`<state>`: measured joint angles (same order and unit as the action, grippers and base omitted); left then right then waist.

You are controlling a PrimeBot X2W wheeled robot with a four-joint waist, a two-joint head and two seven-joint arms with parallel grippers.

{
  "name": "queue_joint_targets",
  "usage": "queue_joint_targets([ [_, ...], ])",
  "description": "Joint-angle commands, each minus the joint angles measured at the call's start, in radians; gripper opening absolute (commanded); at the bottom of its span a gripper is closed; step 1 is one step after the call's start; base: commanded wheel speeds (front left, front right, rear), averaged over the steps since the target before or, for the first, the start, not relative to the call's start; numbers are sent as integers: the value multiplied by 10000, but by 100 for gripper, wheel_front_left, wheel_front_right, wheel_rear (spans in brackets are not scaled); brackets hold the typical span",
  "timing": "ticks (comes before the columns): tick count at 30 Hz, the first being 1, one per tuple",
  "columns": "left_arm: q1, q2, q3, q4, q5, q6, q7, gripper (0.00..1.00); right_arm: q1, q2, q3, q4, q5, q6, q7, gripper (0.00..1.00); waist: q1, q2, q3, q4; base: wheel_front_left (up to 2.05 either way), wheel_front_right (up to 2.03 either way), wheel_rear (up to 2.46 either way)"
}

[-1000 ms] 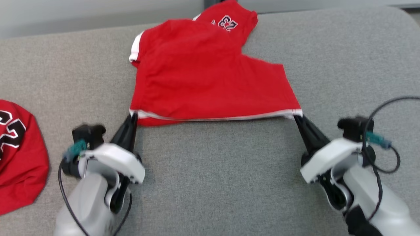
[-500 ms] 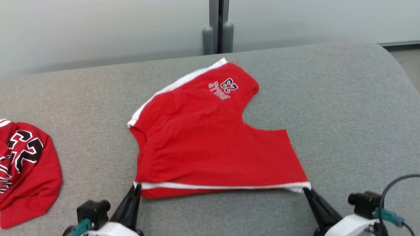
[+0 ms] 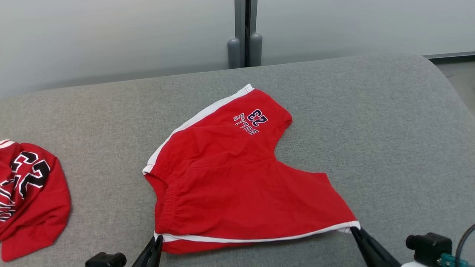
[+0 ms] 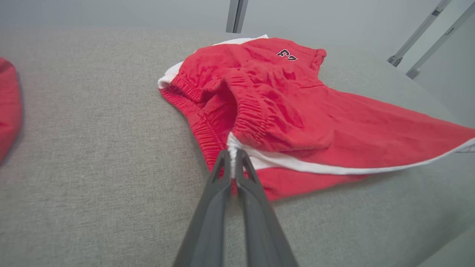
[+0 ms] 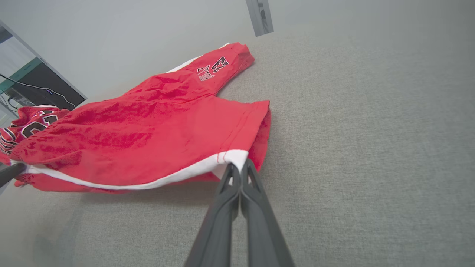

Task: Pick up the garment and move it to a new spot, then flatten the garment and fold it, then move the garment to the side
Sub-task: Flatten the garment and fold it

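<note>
while flattening, holding shorts by both near corners.
pinched tight on them with left gripper and right gripper, to stretch that edge straight for folding.

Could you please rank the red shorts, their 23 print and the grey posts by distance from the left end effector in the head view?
1. Red shorts: corner pinched by the left end effector.
2. 23 print: far leg.
3. Grey posts: farthest back, centre.
</note>
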<state>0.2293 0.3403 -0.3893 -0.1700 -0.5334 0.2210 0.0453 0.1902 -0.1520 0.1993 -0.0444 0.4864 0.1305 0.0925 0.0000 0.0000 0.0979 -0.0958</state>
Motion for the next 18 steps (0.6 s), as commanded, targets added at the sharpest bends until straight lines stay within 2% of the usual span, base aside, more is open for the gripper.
queue_joint_targets([
  [1,14,95,45,-92,13,26,24,0,-69,36,-230,-167,-133,4,63,0,0,0,30,16,0,0,0],
  [6,-431,156,62,-245,94,-52,78,0,-913,-92,-610,-293,-407,4,-58,0,0,0,333,103,0,0,0],
  [10,-1036,150,116,-251,125,-175,108,0,-2165,-432,-602,-6,-334,4,-284,0,0,0,872,314,0,0,0],
  [14,-1629,10,248,-183,-101,-273,104,0,-3387,-793,-290,519,-204,4,-372,0,0,0,1369,546,0,0,0],
  [18,-2622,-166,365,28,-282,-559,42,0,-5281,-1427,576,1331,255,4,-587,0,0,0,2126,958,0,0,0],
])
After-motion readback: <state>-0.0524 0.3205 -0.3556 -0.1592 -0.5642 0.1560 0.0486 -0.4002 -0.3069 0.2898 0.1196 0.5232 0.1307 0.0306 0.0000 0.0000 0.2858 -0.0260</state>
